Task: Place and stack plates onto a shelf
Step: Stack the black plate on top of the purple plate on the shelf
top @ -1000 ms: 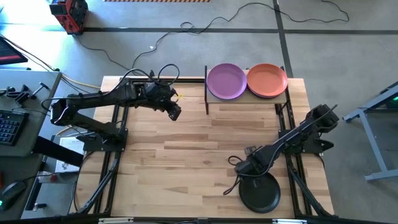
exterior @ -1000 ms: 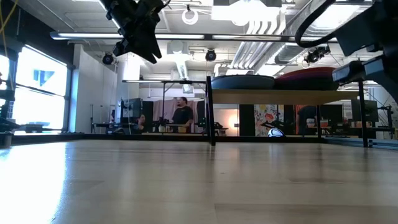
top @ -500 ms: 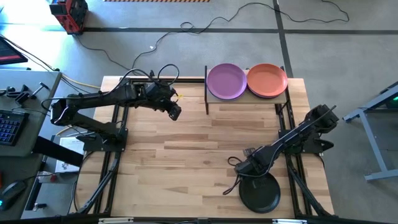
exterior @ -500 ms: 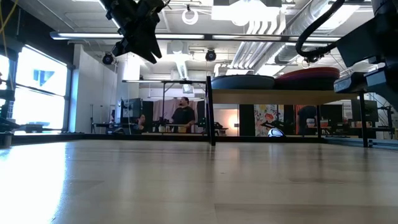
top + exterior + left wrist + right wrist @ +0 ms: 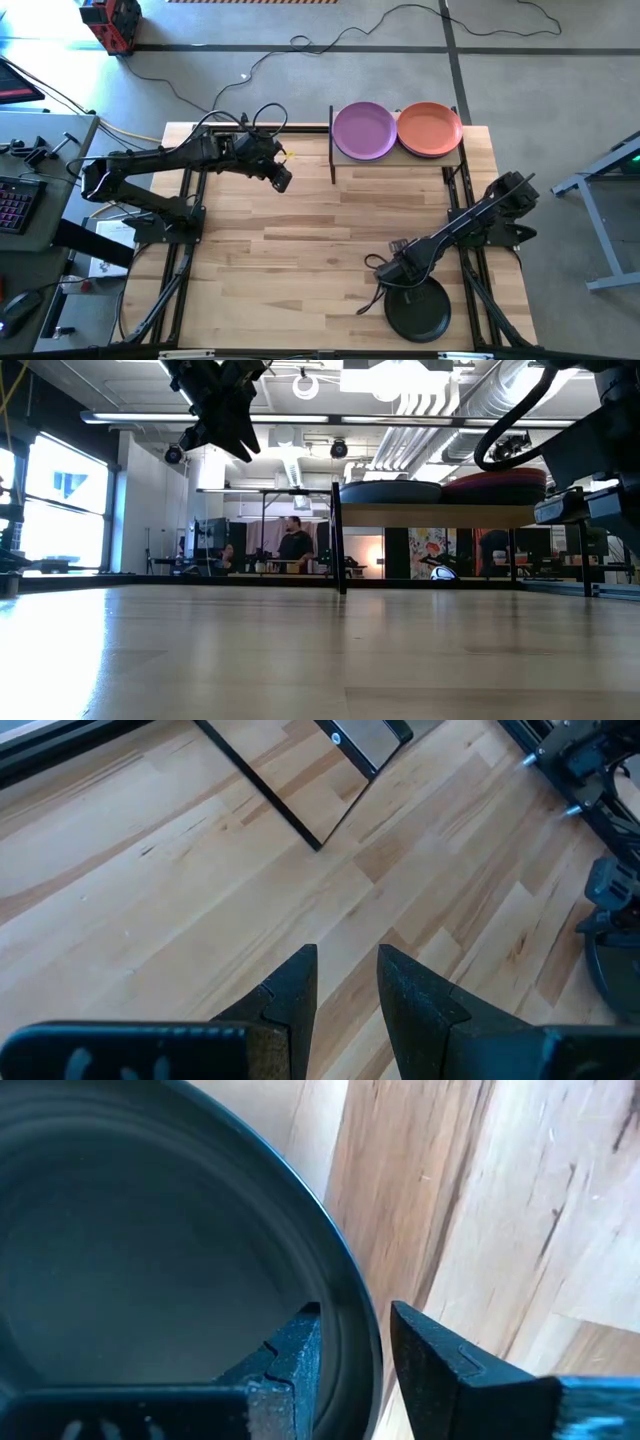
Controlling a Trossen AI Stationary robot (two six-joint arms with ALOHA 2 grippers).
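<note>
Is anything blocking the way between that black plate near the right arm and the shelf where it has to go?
Nothing visible does. Bare table lies between the black plate and the shelf. The right gripper straddles its rim. A purple plate and an orange plate already fill the shelf's top.

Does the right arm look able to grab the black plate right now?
Probably yes: the right gripper hangs at the black plate, open fingers either side of its rim, nothing between.
</note>
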